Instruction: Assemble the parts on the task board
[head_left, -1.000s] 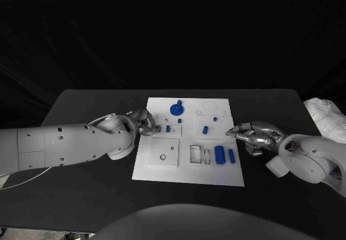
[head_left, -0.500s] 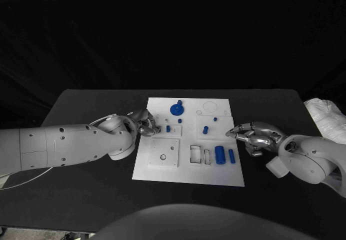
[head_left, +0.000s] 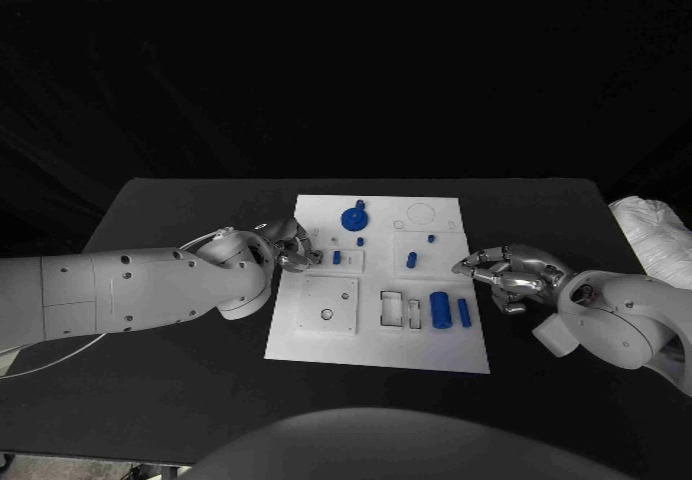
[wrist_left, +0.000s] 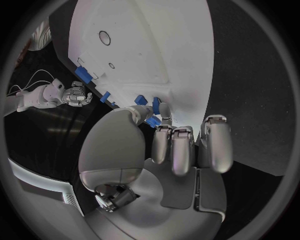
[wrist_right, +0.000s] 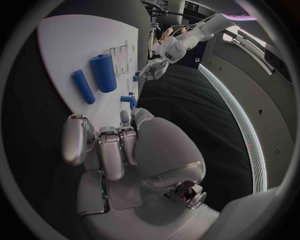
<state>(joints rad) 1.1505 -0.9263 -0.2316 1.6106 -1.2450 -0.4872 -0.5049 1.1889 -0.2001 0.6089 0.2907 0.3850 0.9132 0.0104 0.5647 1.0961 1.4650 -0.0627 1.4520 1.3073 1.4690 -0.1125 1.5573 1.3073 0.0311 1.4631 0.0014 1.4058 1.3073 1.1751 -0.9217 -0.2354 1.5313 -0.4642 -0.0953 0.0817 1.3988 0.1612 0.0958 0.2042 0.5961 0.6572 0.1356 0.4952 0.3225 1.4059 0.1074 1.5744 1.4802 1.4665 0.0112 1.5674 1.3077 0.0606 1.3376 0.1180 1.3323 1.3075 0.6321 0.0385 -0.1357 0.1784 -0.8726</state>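
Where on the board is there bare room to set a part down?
Free: the task board strip along its near edge, below the square recess, and the corner beside the round outline. Crowded: the middle, between the left hand and right hand.

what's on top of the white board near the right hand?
On the white board, two blue cylinders lie side by side: a thick one and a thin one. The right hand sits beside the board's edge, not covering them.

The left hand (head_left: 289, 245) is covering the left edge of the task board (head_left: 378, 340), so contact with the small blue part (head_left: 336, 257) beside its fingertips cannot be confirmed. The right hand (head_left: 505, 275) is holding still, partly open, with nothing inside.
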